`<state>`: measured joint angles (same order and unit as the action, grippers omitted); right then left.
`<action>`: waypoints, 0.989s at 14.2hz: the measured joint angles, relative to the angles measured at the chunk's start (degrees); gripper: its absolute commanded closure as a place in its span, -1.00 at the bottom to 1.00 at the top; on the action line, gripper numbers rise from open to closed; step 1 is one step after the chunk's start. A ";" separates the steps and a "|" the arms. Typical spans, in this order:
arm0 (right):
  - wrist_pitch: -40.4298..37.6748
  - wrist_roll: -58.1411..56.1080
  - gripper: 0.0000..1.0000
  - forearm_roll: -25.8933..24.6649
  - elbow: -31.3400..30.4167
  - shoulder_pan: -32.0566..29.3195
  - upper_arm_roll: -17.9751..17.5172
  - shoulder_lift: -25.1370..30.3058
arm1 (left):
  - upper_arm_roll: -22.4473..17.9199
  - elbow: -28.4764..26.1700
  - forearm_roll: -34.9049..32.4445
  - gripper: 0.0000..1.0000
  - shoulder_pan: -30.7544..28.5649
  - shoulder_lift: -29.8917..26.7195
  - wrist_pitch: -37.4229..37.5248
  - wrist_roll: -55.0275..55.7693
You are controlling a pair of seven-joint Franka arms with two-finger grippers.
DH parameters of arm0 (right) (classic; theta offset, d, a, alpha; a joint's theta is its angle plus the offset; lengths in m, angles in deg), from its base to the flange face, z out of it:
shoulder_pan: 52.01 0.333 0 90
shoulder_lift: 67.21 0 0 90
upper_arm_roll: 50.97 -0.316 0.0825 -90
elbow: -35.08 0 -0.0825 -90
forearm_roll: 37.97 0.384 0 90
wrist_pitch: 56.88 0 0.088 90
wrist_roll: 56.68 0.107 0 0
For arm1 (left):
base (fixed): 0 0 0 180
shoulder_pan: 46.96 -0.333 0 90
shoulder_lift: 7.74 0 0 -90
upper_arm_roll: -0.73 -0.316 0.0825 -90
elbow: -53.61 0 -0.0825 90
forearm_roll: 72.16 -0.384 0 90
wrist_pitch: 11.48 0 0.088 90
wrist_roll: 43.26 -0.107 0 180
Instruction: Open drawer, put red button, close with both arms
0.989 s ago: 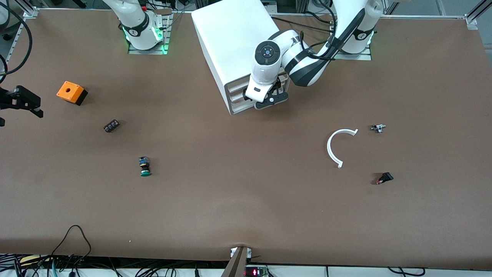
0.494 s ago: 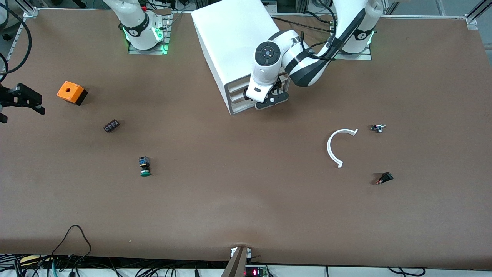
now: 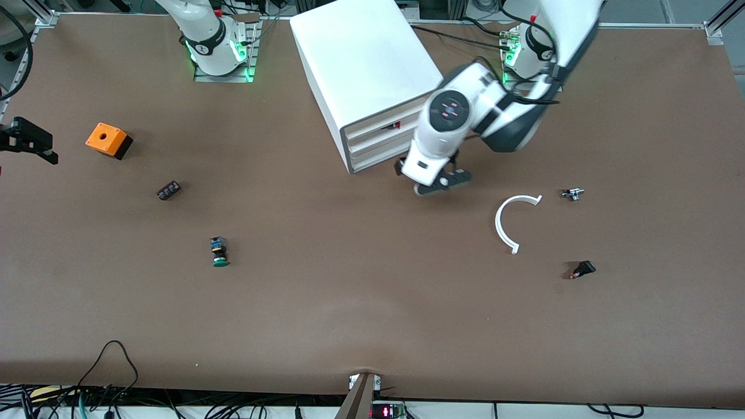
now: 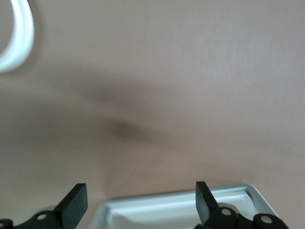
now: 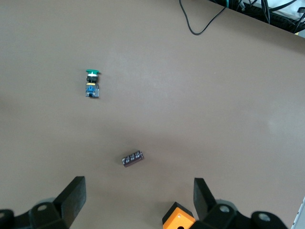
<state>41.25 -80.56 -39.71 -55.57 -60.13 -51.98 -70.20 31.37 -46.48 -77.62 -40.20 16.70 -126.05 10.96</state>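
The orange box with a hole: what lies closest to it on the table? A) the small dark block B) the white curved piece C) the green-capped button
A: the small dark block lies just nearer the front camera than the orange box; the green-capped button sits farther off.

Arms (image 3: 465,110) white with black bands; black cables along links; grippers black; bases glow green, probably LEDs.

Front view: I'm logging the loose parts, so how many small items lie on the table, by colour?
Orange box: 1
Green-capped button: 1
Dark ribbed part: 1
White curved strip: 1
Silvery small part: 1
Black part with reddish tip: 1
Total: 6
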 measured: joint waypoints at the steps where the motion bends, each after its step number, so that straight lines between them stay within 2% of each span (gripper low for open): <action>1: -0.33 -0.01 -1.00 0.00 0.02 0.00 -0.06 0.34 | -0.13 1.05 -0.01 -1.00 -2.17 -0.07 0.80 -4.61; 3: -0.79 -0.01 -1.00 0.00 0.02 0.00 -0.25 0.87 | -0.50 1.83 -0.48 -1.00 -6.53 -0.07 1.20 -13.68; 7: -1.11 -0.01 -1.00 0.04 0.02 1.93 -0.18 1.15 | -0.62 4.04 -5.76 -1.00 -13.31 -0.13 3.48 -30.30; 11: -1.12 -0.02 -1.00 0.03 0.04 5.09 3.38 1.32 | -0.60 13.42 -6.90 -1.00 -16.87 -1.04 16.26 -44.05; 14: -1.12 -0.03 -1.00 0.03 0.05 5.19 4.02 1.32 | -2.47 18.62 -6.32 -1.00 -17.66 -3.03 21.45 -48.53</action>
<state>40.13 -80.59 -39.68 -55.52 -54.94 -47.97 -68.88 28.90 -27.86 -83.94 -57.85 13.67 -104.60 -37.56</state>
